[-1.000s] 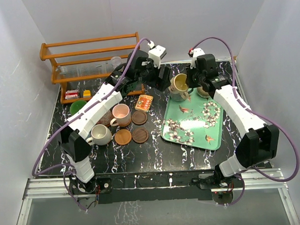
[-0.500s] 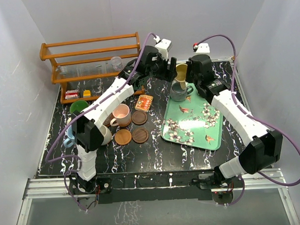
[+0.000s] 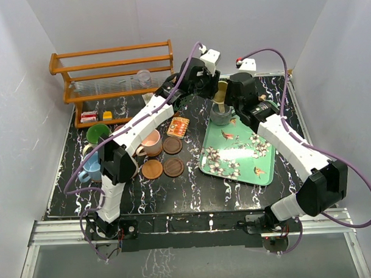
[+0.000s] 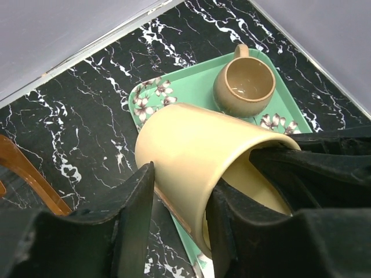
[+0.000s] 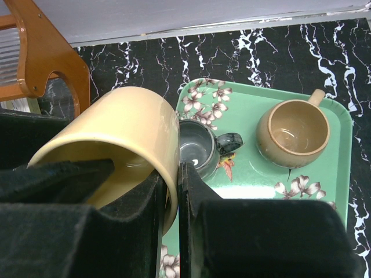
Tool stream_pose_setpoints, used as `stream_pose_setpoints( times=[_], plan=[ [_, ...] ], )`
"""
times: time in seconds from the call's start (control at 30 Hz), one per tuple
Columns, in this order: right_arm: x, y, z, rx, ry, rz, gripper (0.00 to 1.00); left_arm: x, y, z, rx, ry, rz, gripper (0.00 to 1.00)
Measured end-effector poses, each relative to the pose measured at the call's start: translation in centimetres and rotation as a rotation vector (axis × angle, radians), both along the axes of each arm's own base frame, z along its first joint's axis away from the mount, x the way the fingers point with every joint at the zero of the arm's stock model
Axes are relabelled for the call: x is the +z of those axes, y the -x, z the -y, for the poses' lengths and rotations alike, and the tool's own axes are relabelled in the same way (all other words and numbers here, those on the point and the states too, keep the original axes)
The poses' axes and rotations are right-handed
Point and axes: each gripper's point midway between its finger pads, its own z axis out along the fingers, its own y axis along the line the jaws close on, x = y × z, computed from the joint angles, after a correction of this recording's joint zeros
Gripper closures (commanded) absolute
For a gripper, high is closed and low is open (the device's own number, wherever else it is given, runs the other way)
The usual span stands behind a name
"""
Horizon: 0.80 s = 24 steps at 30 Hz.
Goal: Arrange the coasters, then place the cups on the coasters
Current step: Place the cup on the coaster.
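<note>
Yellow mug (image 5: 116, 124) | glossy, plain, tilted | rim clamped in right pincer (image 5: 173, 176)

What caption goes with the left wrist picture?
Tilted yellow mug over the green tray, left pincer and right pincer both at its rim; tan mug on the tray.

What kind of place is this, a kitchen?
Probably a robot lab booth, not a kitchen: plain white walls box in a black marbled table, with two robot arms bolted at its near edge.
</note>
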Motion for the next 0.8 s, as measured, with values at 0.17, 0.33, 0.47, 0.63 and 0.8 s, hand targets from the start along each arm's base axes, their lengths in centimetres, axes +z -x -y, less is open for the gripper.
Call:
stream_pose_setpoints(
  times=[0.17, 0.33, 0.47, 0.63, 0.8],
  plan=[
    [-0.6, 0.1, -0.1, -0.001, -0.011, -0.01, 1.0, -1.0, -0.4, 0.1, 0.01, -0.042, 0.015, 0.86],
    [-1.1, 0.5, -1.3, 0.06, -0.062, -0.029, 0.89, -2.4, -0.7, -0.7, 0.034, -0.116, 0.021, 1.0],
    [-1.4, 0.6, -1.9, 0.119, -0.128, -0.038, 0.79, -2.8, -0.7, -1.2, 0.042, -0.154, 0.024, 1.0],
    [-1.3, 0.8, -3.0, 0.206, -0.222, -0.04, 0.63, -3.3, -0.8, -1.8, 0.032, -0.188, 0.022, 1.0],
    [-0.1, 1.9, -4.5, 0.312, -0.289, -0.025, 0.49, -3.6, -0.9, -2.3, 0.006, -0.203, 0.03, 1.0]
  ],
)
